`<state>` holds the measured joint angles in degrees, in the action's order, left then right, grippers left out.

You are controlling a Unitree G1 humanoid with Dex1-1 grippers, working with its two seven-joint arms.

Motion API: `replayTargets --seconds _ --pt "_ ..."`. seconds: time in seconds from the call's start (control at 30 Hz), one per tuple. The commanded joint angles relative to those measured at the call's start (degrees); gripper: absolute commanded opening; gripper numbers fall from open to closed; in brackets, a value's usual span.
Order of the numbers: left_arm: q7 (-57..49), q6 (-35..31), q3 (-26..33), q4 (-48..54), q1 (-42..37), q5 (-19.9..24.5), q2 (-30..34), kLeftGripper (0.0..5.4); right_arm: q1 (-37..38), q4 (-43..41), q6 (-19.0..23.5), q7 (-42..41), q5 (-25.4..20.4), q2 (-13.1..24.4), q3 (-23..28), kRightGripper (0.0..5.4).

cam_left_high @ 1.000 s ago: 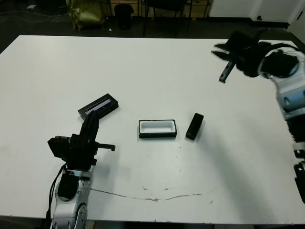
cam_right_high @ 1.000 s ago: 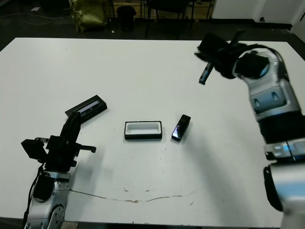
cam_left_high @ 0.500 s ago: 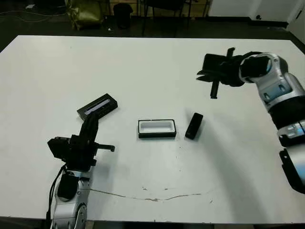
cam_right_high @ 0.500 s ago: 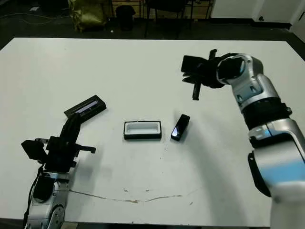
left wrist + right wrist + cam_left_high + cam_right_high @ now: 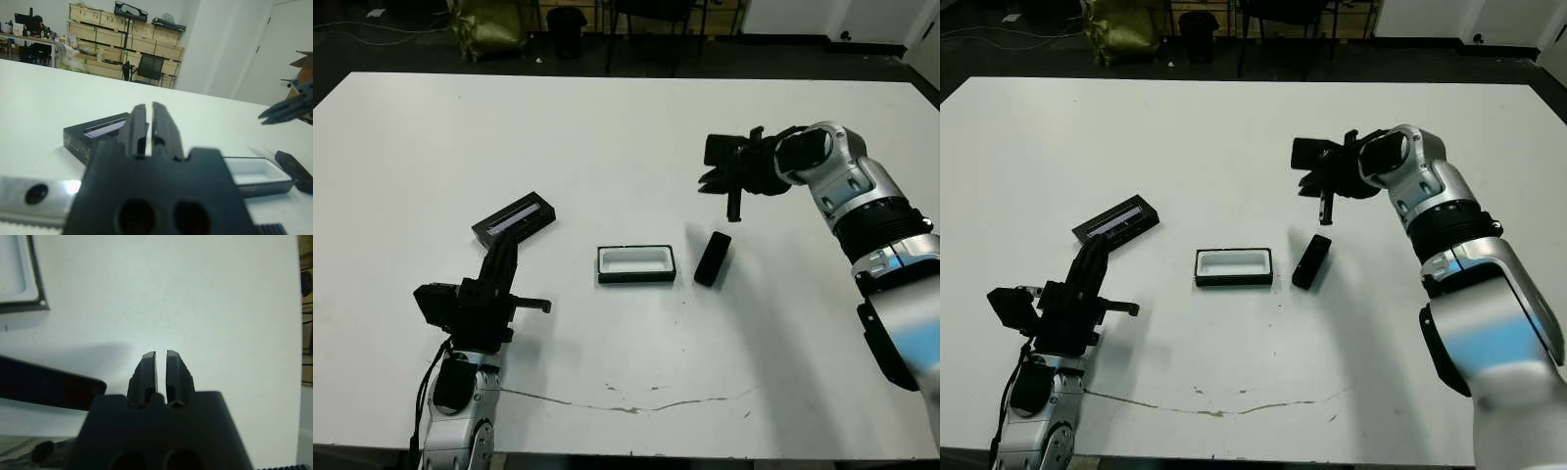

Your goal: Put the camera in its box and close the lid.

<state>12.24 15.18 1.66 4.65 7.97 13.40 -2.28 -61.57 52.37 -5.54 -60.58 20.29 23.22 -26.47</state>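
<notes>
Head views: the small shallow rectangular box (image 5: 636, 264), black outside and white-lined inside, lies open near the middle of the white table (image 5: 607, 147). The slim matte-black oblong camera (image 5: 712, 258) lies flat on the table just beside the box, on the robot's right, apart from it and outside it. The flat black rectangular lid (image 5: 514, 218) with a glossy pale strip lies well to the robot's left of the box. The right gripper (image 5: 735, 206) hangs above the table just beyond the camera, fingers pointing to the robot's left, not touching it. The left gripper (image 5: 500, 262) sits near the table's front edge, fingers aimed toward the lid. Left wrist view: the left gripper's two black fingers (image 5: 136, 128) stand almost pressed together with only a thin slit between, holding nothing; the lid, box and camera lie beyond them. Right wrist view: the right gripper's fingers (image 5: 149, 371) are likewise nearly pressed together and empty, above bare table, with the camera and one box corner at the edges.
</notes>
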Motion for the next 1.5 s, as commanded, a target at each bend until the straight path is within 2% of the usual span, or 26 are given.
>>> replayTargets --seconds 0.03,0.9,1.2,1.5 --pt "-0.45 -0.57 0.02 -0.37 1.02 -0.76 0.45 0.02 2.19 0.11 1.67 -1.04 0.02 -0.87 -0.11 0.0" --pt "-1.68 -2.6 -0.36 1.16 1.55 -1.43 0.22 0.02 5.88 1.08 1.86 -4.94 1.68 -0.53 -1.19 0.0" --pt "-1.17 -2.08 -0.33 0.54 1.44 -0.87 0.22 0.02 7.18 -1.49 -1.26 -4.3 2.56 1.62 -1.55 0.0" --pt "-1.23 -2.23 -0.29 0.85 1.56 -0.91 0.33 0.02 8.39 -3.71 -1.01 -6.23 0.39 3.63 0.41 0.0"
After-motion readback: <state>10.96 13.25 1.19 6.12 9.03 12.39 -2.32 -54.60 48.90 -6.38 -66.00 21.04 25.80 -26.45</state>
